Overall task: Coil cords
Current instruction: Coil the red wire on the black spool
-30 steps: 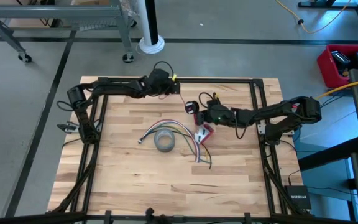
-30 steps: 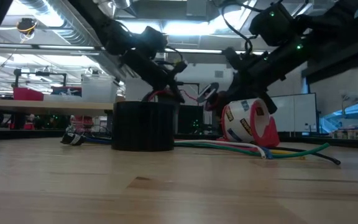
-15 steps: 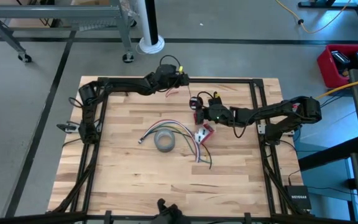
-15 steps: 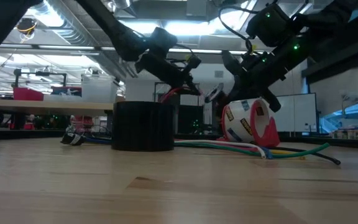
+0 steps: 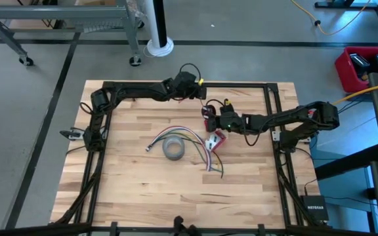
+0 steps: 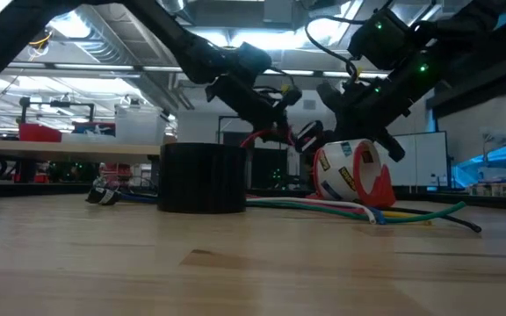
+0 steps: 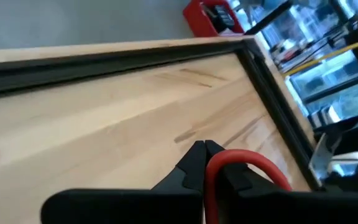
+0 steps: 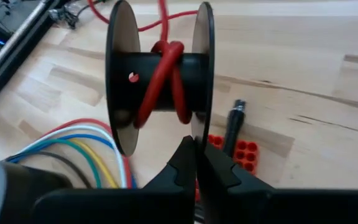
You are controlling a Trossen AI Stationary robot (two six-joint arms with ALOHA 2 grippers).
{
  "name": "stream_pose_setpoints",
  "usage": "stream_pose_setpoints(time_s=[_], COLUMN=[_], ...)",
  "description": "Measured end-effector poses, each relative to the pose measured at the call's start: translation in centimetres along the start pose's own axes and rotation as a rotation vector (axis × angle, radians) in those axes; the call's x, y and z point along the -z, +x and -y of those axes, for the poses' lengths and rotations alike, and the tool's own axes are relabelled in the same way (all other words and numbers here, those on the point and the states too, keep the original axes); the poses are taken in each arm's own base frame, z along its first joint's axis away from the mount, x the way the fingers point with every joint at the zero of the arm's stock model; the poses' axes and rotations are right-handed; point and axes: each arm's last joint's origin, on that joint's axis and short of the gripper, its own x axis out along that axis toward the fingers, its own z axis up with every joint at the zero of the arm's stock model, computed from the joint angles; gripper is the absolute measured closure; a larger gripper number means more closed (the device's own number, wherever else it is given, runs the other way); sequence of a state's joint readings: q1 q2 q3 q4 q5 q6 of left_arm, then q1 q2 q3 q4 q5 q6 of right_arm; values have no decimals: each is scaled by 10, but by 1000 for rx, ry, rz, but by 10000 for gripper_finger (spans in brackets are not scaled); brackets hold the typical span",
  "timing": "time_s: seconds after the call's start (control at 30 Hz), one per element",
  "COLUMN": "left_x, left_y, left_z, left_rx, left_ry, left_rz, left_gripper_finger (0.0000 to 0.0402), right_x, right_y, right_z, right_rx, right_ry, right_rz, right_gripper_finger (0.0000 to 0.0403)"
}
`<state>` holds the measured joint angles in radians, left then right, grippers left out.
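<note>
The red wire is thin and glossy, wound in a few loose, crossing turns around the dark core of a black spool with two flat round flanges. From the core it leads off toward the far side of the surface, where the left pincer pinches it; in the left wrist view the wire arches in a red loop from between the closed tips. The right pincer is closed on the edge of one spool flange, holding the spool raised above the boards near the far middle of the surface. The spool's axis lies roughly level, flanges standing upright, and the wire runs away from it toward the left pincer.

The left pincer sits close to the black rail at the far edge, with little room behind it. Toward the near edge the wood is mostly bare. In the middle lie a grey tape roll, a fan of coloured wires spreading from beside the roll toward the near right, and a red and white tape dispenser just below the right pincer.
</note>
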<state>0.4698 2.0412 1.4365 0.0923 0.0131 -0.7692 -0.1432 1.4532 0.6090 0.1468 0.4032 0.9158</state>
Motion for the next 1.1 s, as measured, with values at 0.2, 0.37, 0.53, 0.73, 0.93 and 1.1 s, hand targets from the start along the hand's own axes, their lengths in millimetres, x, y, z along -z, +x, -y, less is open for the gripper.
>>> stream_pose_setpoints(time_s=[0.2, 0.37, 0.53, 0.73, 0.93, 1.1], left_x=[-6, -7, -4, 2, 6, 9], left_y=[-6, -10, -11, -15, -16, -18], left_z=[4, 0, -13, -24, -27, -30], left_rx=[48, 85, 64, 81, 91, 80], left_ry=[49, 89, 197, 343, 477, 531], left_rz=[-6, -100, -219, -361, -409, -442], left_gripper_finger=[401, 401, 401, 385, 327, 297], right_x=[0, 2, 2, 1, 1, 1], right_y=[0, 0, 0, 0, 0, 0], right_z=[2, 5, 5, 4, 4, 4], right_rx=[33, 72, 70, 63, 60, 54], right_ry=[-6, -21, -21, -15, -13, -12], right_rz=[19, 12, 10, 16, 18, 12], right_gripper_finger=[398, 398, 398, 398, 398, 398])
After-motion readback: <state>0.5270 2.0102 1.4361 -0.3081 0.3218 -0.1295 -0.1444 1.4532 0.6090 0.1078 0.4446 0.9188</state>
